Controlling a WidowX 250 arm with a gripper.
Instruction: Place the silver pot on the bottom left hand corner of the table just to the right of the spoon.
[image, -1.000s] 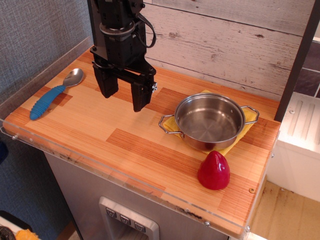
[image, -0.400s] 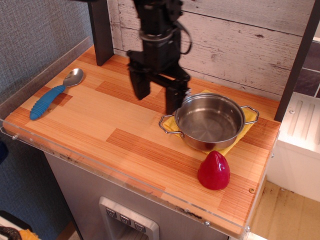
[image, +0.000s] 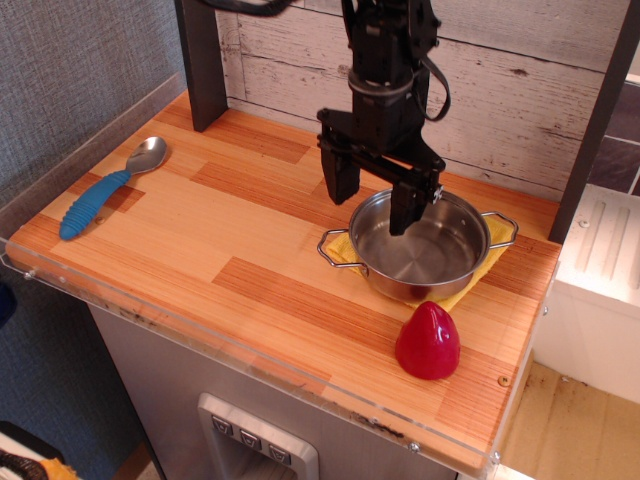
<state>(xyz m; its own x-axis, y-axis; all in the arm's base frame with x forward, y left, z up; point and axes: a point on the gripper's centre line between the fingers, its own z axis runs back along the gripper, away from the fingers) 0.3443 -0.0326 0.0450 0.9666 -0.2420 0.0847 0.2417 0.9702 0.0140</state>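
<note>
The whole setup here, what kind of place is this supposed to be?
Probably a toy kitchen set up for robot trials: a small wooden table with a clear plastic rim, a silver pot, a blue-handled spoon, whitewashed plank backdrop.

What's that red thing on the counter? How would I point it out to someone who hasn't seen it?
Start at the wooden table and go to its right end, where the silver pot sits on a yellow cloth. Just in front of the pot, near the front edge, stands the red object: glossy, dome-shaped, the only red thing there.
</note>
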